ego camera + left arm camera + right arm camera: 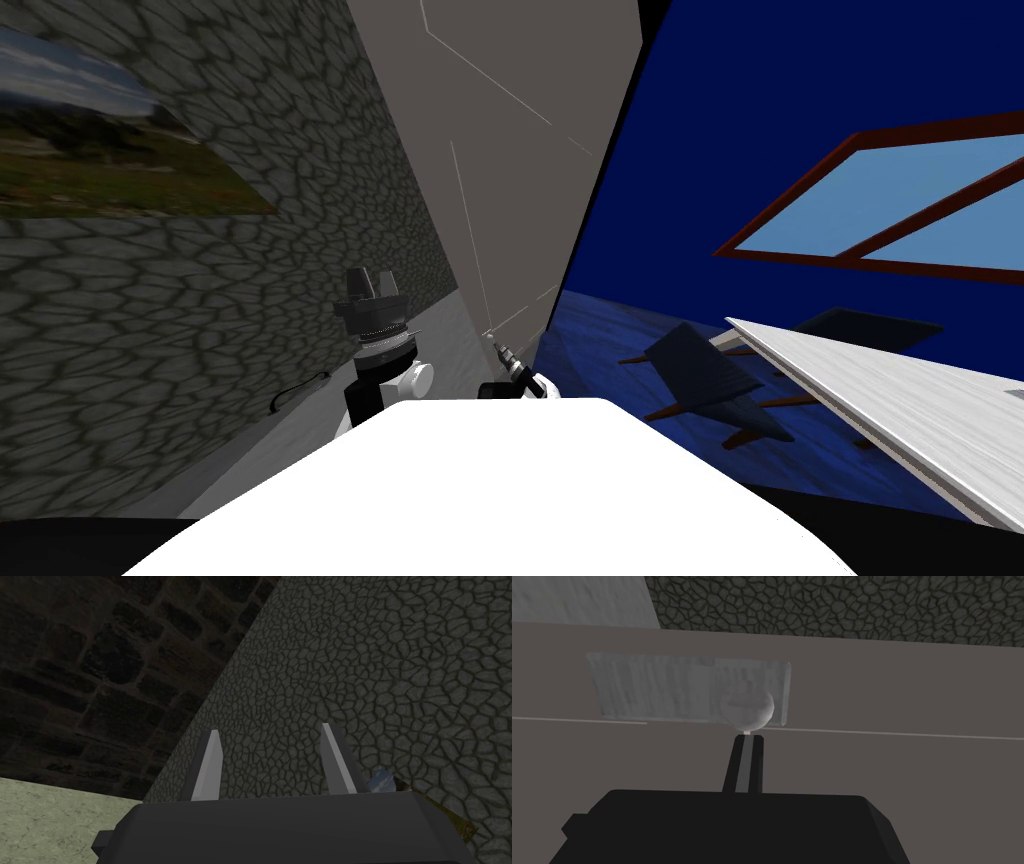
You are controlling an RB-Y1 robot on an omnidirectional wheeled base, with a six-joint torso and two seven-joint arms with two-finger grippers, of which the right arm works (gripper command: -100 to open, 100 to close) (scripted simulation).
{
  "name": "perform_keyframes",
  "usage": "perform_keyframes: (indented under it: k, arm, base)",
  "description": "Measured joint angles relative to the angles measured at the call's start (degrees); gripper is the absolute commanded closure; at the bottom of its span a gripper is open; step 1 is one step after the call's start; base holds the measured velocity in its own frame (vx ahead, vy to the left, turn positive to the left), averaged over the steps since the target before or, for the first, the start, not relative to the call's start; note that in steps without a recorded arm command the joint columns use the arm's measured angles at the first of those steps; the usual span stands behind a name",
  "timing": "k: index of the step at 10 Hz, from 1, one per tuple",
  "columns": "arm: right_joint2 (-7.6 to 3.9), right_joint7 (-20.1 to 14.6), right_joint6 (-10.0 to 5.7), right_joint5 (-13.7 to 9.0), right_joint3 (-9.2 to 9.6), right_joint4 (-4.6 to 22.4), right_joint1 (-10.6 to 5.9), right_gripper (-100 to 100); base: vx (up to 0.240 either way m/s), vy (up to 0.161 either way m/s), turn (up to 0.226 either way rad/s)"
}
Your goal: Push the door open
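Pointing at knob (747, 708), closed right pincer (748, 737); contact unclear.

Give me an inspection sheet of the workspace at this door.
Surface: grey floor between stone wall and door.
Job's things: grey-brown door; round knob on a grey plate.
Clutter: nothing seen.
Grippers: right gripper shut, tips at the knob; left gripper open, facing the stone wall.
Cables: thin dark curved line at the wall's foot; cannot tell what it is.
Surroundings: painting, window, white table, dark chairs.
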Motion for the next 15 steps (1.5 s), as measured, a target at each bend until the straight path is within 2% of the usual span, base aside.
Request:
perform_keyframes:
  k: [1,2,3,4,5,10,12,13,15]
  arm:
    - [-0.01,0.0,0.03,0.0,0.0,0.0,0.01,100]
    - [-0.01,0.0,0.03,0.0,0.0,0.0,0.01,-100]
    - [-0.25,0.1,-0.13,-0.2,-0.39,0.4,-0.04,-100]
    - [-0.84,0.2,0.26,-0.3,-0.67,-0.7,0.54,-100]
    - [-0.63,0.3,0.33,-0.5,-1.06,-0.7,0.58,-100]
    - [-0.71,0.6,0.76,-0.6,-1.8,-0.2,0.1,-100]
    - [0.21,0.8,0.97,-0.6,-2.28,0.3,-0.34,-100]
    - [0.29,0.8,0.91,-0.6,-2.27,0.2,-0.34,100]
    - [0.32,0.8,0.89,-0.6,-2.34,0.2,-0.52,100]
  base:
    - [0.0,0.0,0.0]
    - [-0.113,-0.059,-0.111]
    - [-0.217,-0.101,-0.121]
    - [-0.252,-0.118,-0.1]
    - [-0.111,-0.055,-0.011]
    - [0.14,0.139,0.028]
    - [0.13,0.123,0.008]
    - [-0.015,-0.012,0.0]
    - [-0.025,-0.026,0.012]
